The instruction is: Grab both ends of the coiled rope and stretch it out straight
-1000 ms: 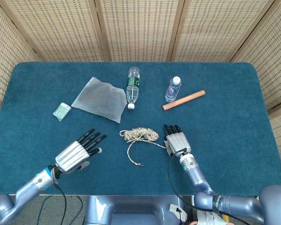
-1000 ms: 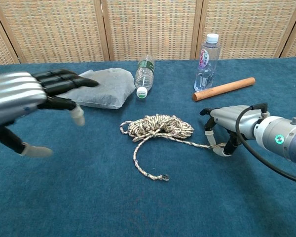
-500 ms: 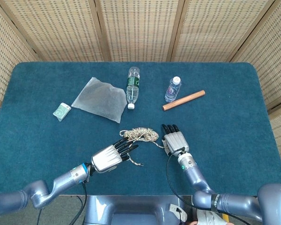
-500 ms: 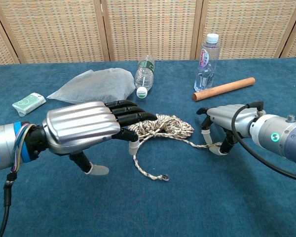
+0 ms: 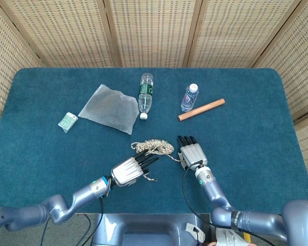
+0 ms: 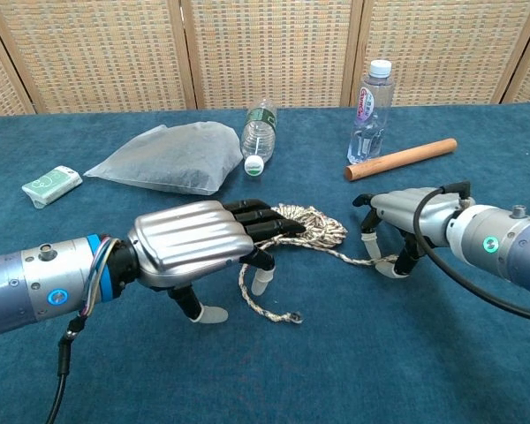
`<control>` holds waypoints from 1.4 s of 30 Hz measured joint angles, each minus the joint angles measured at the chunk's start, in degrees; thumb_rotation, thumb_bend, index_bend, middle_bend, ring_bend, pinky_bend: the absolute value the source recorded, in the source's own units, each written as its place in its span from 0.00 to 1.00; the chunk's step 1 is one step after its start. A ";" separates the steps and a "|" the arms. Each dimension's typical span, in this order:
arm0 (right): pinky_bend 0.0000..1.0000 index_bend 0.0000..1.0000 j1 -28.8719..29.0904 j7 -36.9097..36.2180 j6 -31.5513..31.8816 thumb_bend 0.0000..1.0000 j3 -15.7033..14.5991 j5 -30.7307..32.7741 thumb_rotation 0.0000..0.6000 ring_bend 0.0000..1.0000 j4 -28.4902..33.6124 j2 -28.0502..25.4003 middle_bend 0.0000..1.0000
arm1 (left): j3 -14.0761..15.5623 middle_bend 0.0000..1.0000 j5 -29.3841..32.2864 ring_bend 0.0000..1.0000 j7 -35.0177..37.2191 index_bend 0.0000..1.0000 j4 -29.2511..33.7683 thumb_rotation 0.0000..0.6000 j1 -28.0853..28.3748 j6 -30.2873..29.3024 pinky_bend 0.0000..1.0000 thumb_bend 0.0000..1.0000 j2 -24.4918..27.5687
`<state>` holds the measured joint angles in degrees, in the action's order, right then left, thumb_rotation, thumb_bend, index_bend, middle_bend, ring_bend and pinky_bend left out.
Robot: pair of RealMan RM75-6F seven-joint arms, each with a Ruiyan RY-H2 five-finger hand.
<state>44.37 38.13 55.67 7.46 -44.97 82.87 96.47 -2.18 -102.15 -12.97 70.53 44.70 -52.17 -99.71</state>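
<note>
The left hand (image 6: pixel 194 252) has moved in from the left and now hovers open over the loose rope (image 6: pixel 291 231) end at the table (image 6: pixel 442 353) centre, while the right hand (image 6: pixel 406 221) pinches the other end, so stretching seems near.

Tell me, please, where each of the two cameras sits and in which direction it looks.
Head view: high above the near edge, looking steeply down on the table; both forearms and hands show.
Chest view: lower, but well above the table top, looking forward and slanting down on the table; left hand large.
Both share the rope, right hand and bottles.
</note>
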 measured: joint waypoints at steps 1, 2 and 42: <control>0.00 0.62 0.04 -0.06 -0.07 0.43 -0.02 0.03 1.00 0.00 -0.11 0.05 0.00 | 0.01 0.00 0.28 0.00 -0.01 0.47 -0.39 1.00 0.24 0.08 0.00 0.25 -0.48; 0.00 0.62 0.06 -0.10 -0.11 0.43 -0.03 0.04 1.00 0.00 -0.17 0.08 0.00 | 0.01 0.00 0.46 0.00 -0.03 0.47 -0.65 1.00 0.40 0.15 0.00 0.25 -0.78; 0.00 0.62 0.62 -2.27 -1.69 0.43 -0.36 0.20 1.00 0.00 -1.39 -0.29 0.00 | 0.40 0.00 8.07 0.00 -3.12 0.55 -4.73 1.00 4.64 2.78 0.00 0.38 -6.89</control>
<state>44.99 35.86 53.98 7.10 -44.78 81.48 96.18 -1.78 -94.08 -16.10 65.80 49.34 -49.39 -106.60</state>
